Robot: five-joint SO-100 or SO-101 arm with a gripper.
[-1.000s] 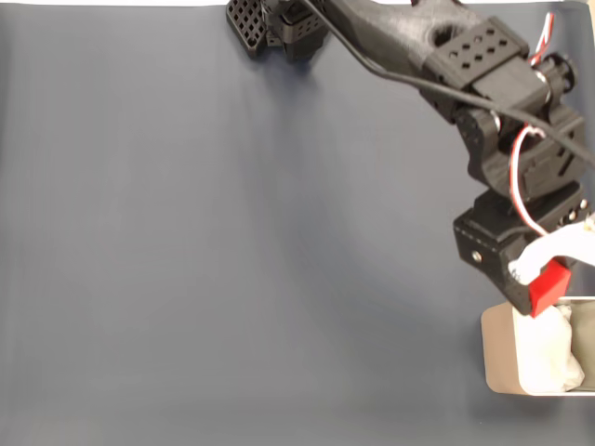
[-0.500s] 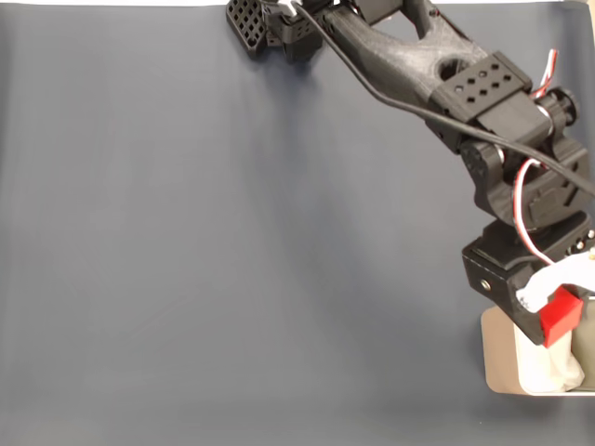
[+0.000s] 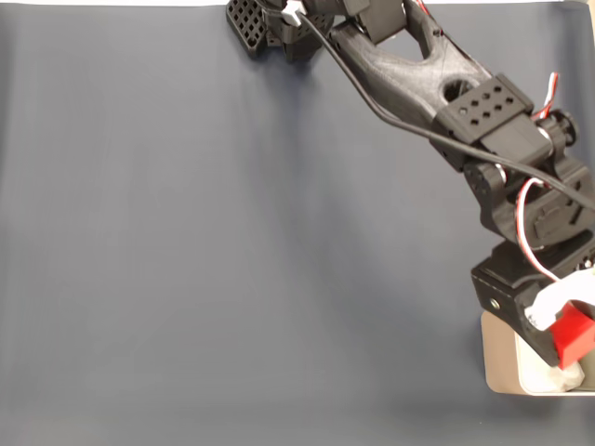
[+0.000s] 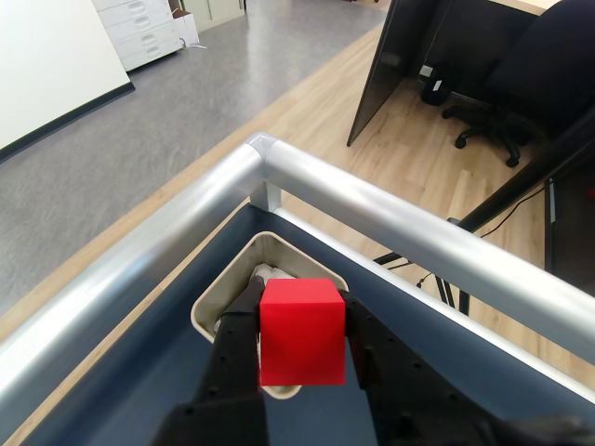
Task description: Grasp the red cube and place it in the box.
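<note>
In the fixed view the red cube [image 3: 574, 335] hangs over the beige box [image 3: 500, 358] at the lower right, held between the two black fingers of my gripper [image 3: 563, 333]. White padding [image 3: 563, 376] shows inside the box just below the cube. In the wrist view the red cube [image 4: 301, 331] sits between the black fingers [image 4: 238, 327] of the gripper [image 4: 299, 336], shut on it, with the box [image 4: 216, 304] beneath and beyond it.
The dark blue mat [image 3: 232, 242] covers the table. A silver metal rail [image 4: 372, 209] borders the table's corner right behind the box. The arm's base [image 3: 279, 23] stands at the top edge. Beyond the rail are an office floor, desks and a chair [image 4: 521, 74].
The arm has swung down and to the right, carrying the red cube from the box's upper left rim further over its padded inside.
</note>
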